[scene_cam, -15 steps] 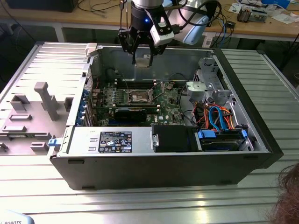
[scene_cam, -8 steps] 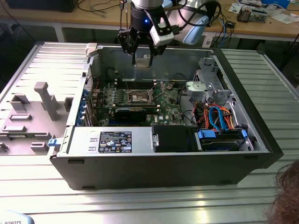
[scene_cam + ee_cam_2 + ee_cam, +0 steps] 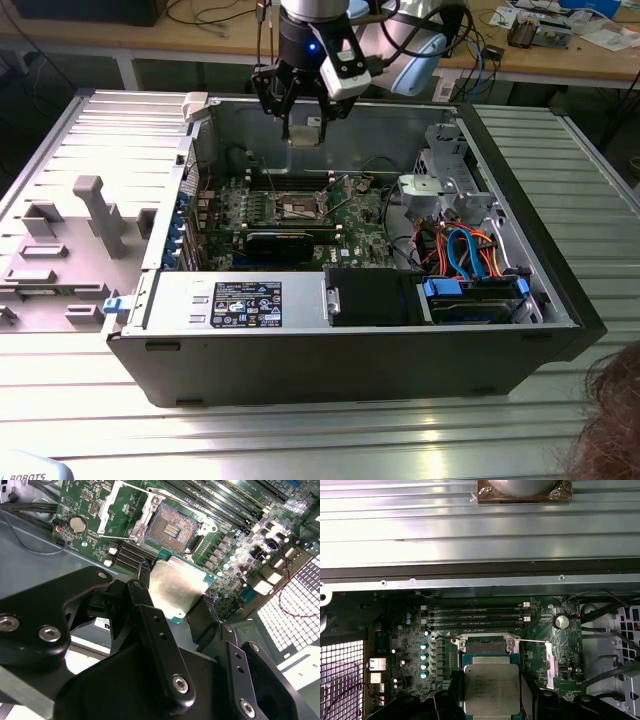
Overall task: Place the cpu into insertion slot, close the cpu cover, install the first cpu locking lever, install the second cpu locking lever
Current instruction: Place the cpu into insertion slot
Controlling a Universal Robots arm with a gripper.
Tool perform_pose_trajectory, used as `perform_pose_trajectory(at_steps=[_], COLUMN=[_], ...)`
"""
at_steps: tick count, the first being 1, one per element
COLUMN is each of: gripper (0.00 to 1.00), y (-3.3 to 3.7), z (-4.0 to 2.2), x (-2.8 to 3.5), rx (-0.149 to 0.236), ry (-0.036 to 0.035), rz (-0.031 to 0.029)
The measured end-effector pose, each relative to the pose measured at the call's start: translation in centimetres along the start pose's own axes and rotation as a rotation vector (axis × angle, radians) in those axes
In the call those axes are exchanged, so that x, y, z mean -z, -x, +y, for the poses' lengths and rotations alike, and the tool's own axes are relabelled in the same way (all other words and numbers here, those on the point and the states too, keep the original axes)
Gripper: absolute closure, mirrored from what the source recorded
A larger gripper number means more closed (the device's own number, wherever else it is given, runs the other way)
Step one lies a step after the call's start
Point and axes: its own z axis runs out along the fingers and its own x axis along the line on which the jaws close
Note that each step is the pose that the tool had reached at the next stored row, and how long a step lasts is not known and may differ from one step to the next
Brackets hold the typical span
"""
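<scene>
arm upright over the open computer case, cpu pinched in its fingers

the gripper (image 3: 303,128) hangs straight down from the wrist over the far side of the case (image 3: 300,370), well above the green board (image 3: 370,225). its two black fingers (image 3: 150,620) press in on opposite edges of the cpu (image 3: 177,587), holding it flat with the dull silver top toward the wrist cameras and clear of the board. just past the fingertips in both wrist views, the cpu cover (image 3: 112,510) stands raised beside the insertion slot (image 3: 172,527), whose brownish-gold centre lies bare, apart from the chip.
</scene>
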Motion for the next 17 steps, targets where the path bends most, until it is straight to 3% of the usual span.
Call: perform_pose_trajectory(at_steps=[17], gripper=[0.46], y=[-0.12], z=[-0.04], x=[-0.41], rx=[0.0], ry=[0.0], rz=[-0.0001])
